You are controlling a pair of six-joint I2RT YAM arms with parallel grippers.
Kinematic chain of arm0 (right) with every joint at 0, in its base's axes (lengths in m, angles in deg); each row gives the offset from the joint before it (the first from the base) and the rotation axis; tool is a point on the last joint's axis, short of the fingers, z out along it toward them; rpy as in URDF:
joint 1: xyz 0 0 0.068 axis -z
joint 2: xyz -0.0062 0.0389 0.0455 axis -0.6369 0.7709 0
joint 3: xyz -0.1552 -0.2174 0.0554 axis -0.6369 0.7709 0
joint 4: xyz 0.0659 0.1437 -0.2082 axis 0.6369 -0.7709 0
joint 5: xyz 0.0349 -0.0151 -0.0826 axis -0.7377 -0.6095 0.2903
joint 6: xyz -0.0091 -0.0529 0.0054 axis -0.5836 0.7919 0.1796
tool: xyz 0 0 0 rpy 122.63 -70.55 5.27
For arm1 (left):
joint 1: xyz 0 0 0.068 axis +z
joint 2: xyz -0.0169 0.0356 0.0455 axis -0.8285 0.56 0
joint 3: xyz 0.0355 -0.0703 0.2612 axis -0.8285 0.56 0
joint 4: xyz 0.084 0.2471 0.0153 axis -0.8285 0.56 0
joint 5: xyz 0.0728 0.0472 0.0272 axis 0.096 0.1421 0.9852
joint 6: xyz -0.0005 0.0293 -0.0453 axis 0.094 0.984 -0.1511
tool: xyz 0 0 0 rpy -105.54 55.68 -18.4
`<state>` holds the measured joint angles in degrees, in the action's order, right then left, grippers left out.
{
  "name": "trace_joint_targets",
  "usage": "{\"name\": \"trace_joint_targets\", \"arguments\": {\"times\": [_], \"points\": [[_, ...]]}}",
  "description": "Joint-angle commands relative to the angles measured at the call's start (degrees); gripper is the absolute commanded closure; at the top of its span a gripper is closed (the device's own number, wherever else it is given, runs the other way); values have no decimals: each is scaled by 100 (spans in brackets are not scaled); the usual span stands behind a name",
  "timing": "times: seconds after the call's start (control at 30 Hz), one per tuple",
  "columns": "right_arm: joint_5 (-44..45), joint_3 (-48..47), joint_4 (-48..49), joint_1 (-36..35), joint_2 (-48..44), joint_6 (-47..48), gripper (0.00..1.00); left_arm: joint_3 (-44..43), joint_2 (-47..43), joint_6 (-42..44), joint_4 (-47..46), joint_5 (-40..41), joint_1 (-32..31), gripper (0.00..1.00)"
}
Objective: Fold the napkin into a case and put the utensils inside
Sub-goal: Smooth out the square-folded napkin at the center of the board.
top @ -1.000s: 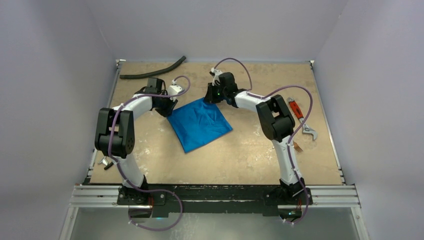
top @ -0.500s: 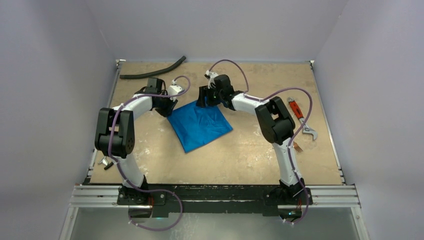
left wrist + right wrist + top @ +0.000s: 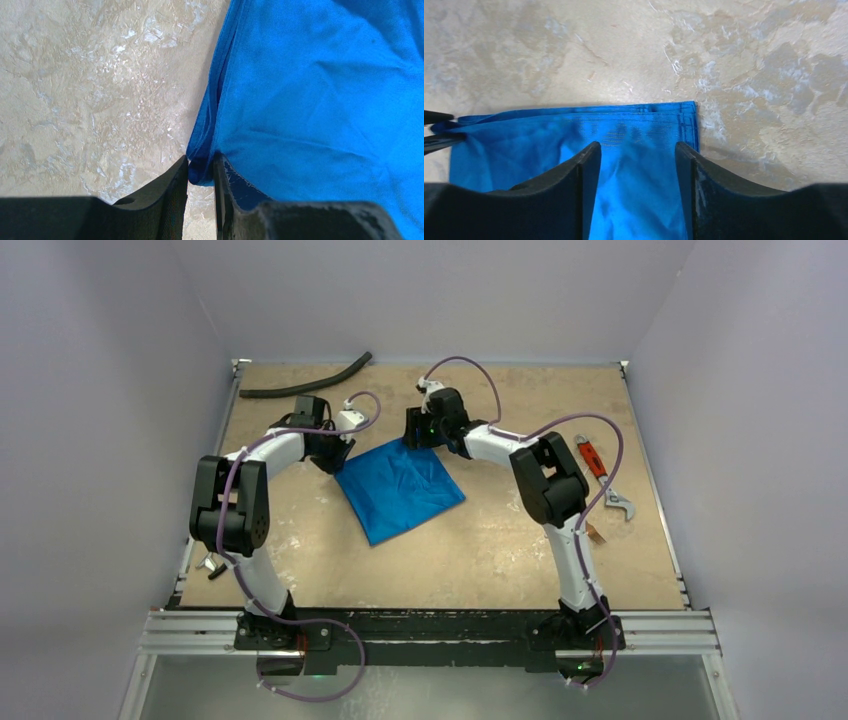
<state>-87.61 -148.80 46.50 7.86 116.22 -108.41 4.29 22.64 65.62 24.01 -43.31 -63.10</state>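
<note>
Reading left to right: your left gripper (image 3: 201, 170) pinches the left corner of the folded napkin (image 3: 400, 490), mid-table; your right gripper (image 3: 638, 147) hangs spread over its far corner, holding nothing. Folding looks partway; filling it remains.

Napkin (image 3: 400, 490): solid royal blue, one shade throughout, darker in the creases; a stitched hem shows as a deeper blue line at its corner. Tabletop (image 3: 480, 550): sandy beige, mottled with whitish scuffs and grey-brown blotches. My left hand (image 3: 200, 167) and my right hand (image 3: 638, 150): matt black fingers (image 3: 584, 170). My left arm (image 3: 272, 448) and right arm (image 3: 488, 443): white links, black joints, purple cables (image 3: 470, 362). Hose (image 3: 305, 380): black. Wrench (image 3: 603, 472): red handle, grey head. Walls (image 3: 430, 290): pale lilac-grey
</note>
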Motion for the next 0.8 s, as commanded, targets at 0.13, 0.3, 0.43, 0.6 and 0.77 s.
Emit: {"name": "trace_joint_targets", "arguments": {"times": [0.13, 0.3, 0.43, 0.6, 0.77], "points": [[120, -138, 81, 14, 181, -33, 55, -44, 57, -15, -79, -87, -14, 77], [319, -45, 93, 2, 157, -5, 56, -60, 85, -40, -74, -127, -17, 77], [606, 6, 49, 4, -32, 66, 37, -64, 95, -9, -47, -128, -14, 77], [1061, -102, 165, 6, -70, 68, 35, -69, 80, -2, -17, -119, -16, 78], [1233, -255, 58, -3, 119, 27, 39, -87, 56, 9, 28, -118, -15, 78]]}}
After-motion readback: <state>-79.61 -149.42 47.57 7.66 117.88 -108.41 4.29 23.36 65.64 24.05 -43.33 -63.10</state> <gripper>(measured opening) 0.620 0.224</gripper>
